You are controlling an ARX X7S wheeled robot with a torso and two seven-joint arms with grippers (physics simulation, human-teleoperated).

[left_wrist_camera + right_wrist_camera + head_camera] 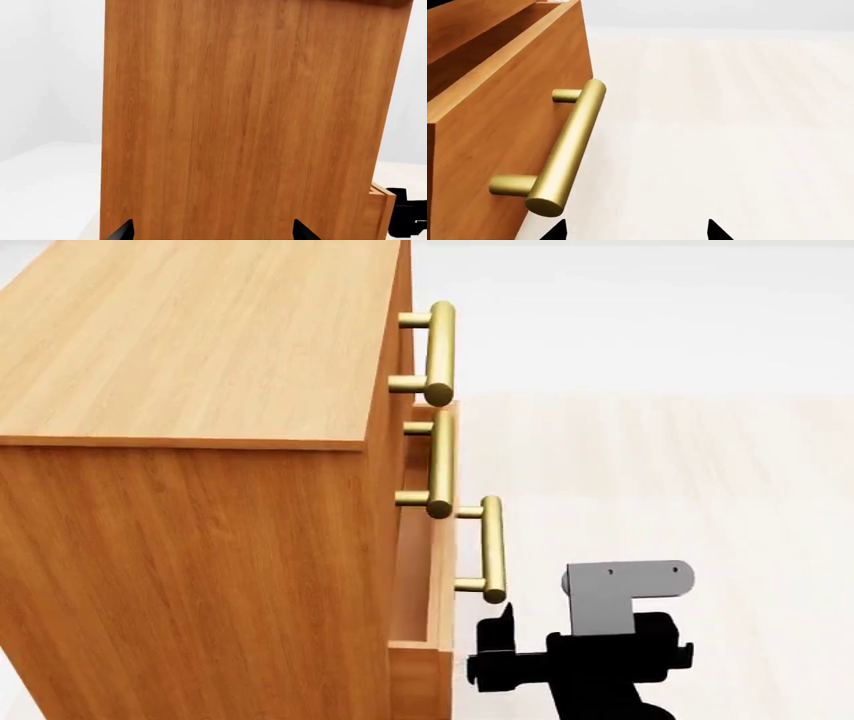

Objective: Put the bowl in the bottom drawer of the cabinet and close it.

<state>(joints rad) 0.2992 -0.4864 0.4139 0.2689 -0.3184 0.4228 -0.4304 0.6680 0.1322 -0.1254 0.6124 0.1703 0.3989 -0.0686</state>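
Your right gripper [634, 231] hangs with its fingertips spread and empty, just near of the brass handle [567, 150] on the bottom drawer [424, 570], which stands pulled slightly out of the cabinet [200, 440]. Your left gripper [212, 231] is also spread, facing the cabinet's plain side panel. You cannot see the bowl in any view.

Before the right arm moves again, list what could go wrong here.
1. The bottom drawer is only partly pulled out; the gap may be too narrow for a bowl, and no bowl is in view.
2. The right claw is open beside the handle, not around it; closing now could miss it.
3. The left claw faces the cabinet side closely and could bump it.
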